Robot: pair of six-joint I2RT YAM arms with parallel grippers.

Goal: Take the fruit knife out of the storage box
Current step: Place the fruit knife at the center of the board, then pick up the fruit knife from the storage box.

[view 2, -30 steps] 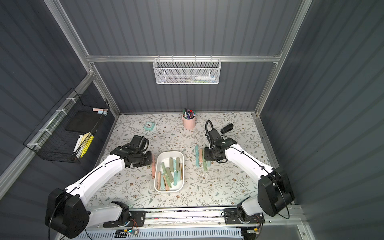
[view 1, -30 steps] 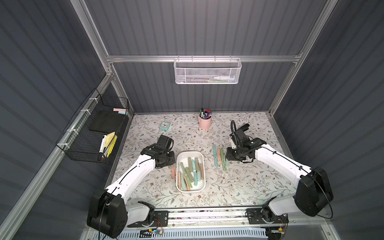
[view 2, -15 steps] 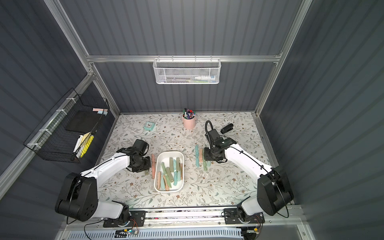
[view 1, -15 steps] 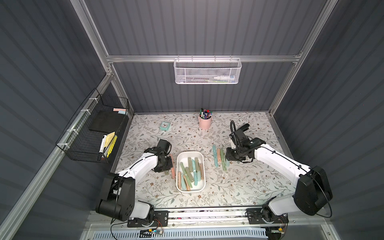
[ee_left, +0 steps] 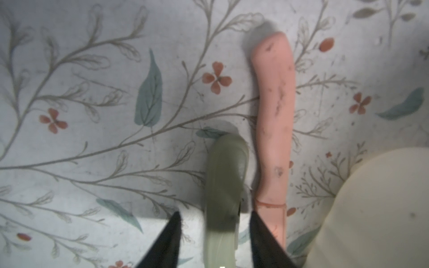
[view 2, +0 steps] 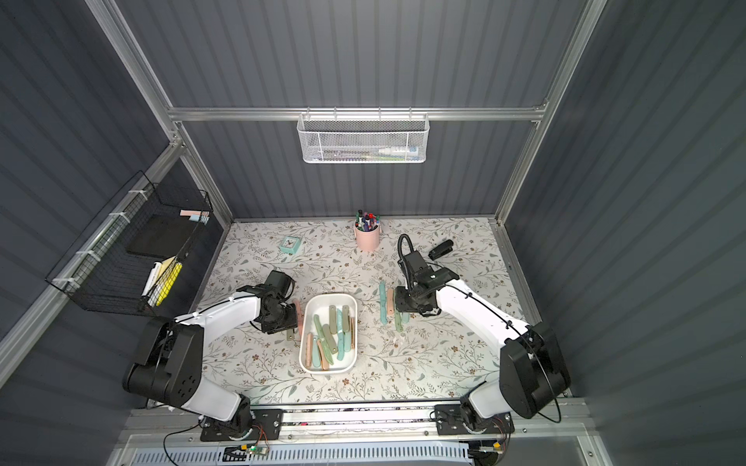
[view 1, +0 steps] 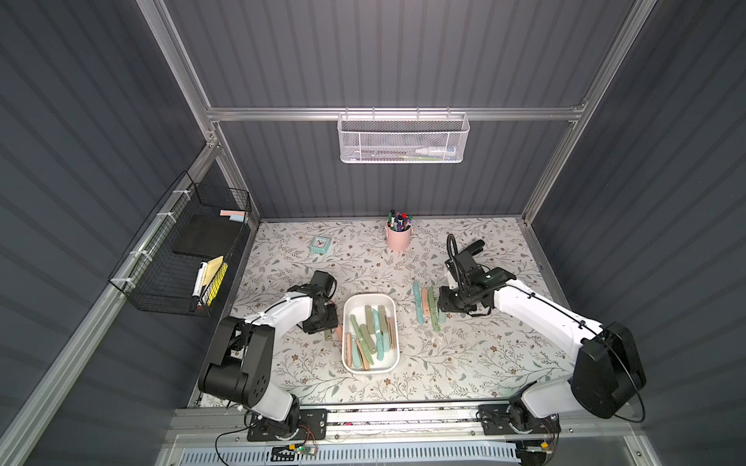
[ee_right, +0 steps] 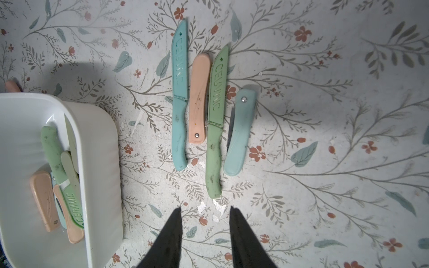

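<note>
The white storage box (view 1: 369,296) (view 2: 330,296) sits mid-table with several pastel fruit knives (view 1: 369,335) inside. Just left of it, a pale green folded fruit knife (ee_left: 225,176) (view 1: 327,334) lies on the table beside a pink one (ee_left: 275,111) (view 2: 298,312). My left gripper (ee_left: 215,213) (view 1: 323,322) is open, its jaws standing clear on either side of the green knife. To the right of the box, my right gripper (ee_right: 206,208) (view 1: 444,310) is open and empty, low over the table near a row of knives: teal (ee_right: 180,104), peach (ee_right: 198,99), green (ee_right: 216,120), light teal (ee_right: 240,132).
A pink pen cup (view 1: 399,238) and a teal clock (view 1: 321,244) stand at the back, with a black stapler (view 2: 441,249) at the back right. A black wire basket (view 1: 189,258) hangs on the left wall and a white mesh basket (view 1: 403,139) on the back rail.
My left arm came forward and down beside the box, and its jaws opened, letting go of the pale green knife on the table. The right arm has not moved.
</note>
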